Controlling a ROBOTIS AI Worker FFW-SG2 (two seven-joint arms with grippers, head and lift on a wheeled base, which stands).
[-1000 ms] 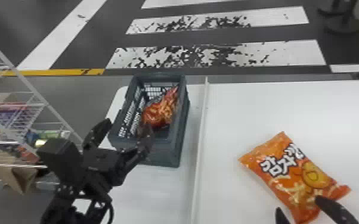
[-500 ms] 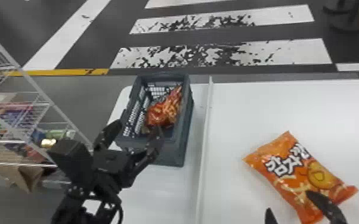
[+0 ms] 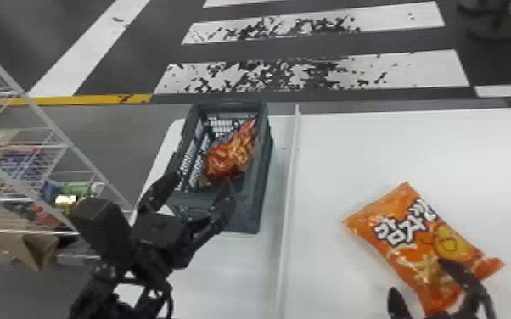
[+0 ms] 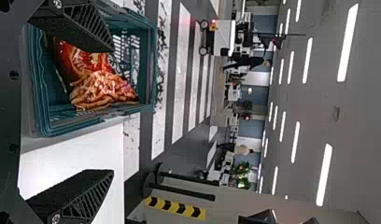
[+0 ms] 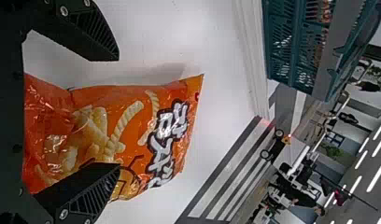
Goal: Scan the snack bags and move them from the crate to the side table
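Note:
My left gripper (image 3: 201,186) stands open over the near end of the dark crate (image 3: 265,186), which holds a red-orange snack bag (image 3: 231,155). In the left wrist view, my left gripper (image 4: 111,112) has the red bag (image 4: 97,79) and crate (image 4: 93,125) beyond its parted fingers. At the lower right, my right gripper (image 3: 420,282) is open above an orange snack bag (image 3: 420,246) lying flat on the white table (image 3: 352,152). In the right wrist view, my right gripper (image 5: 118,112) has one finger over that bag (image 5: 128,116) and the other over bare table.
A wire shelf rack (image 3: 51,144) with assorted packages stands to the left. A raised white strip (image 3: 288,195) runs across between the crate and the orange bag. Behind the table lies a striped floor (image 3: 310,72).
In the head view, the crate, the table and both bags have shifted slightly right. The right gripper has moved a little left relative to the orange bag. Both grippers remain open.

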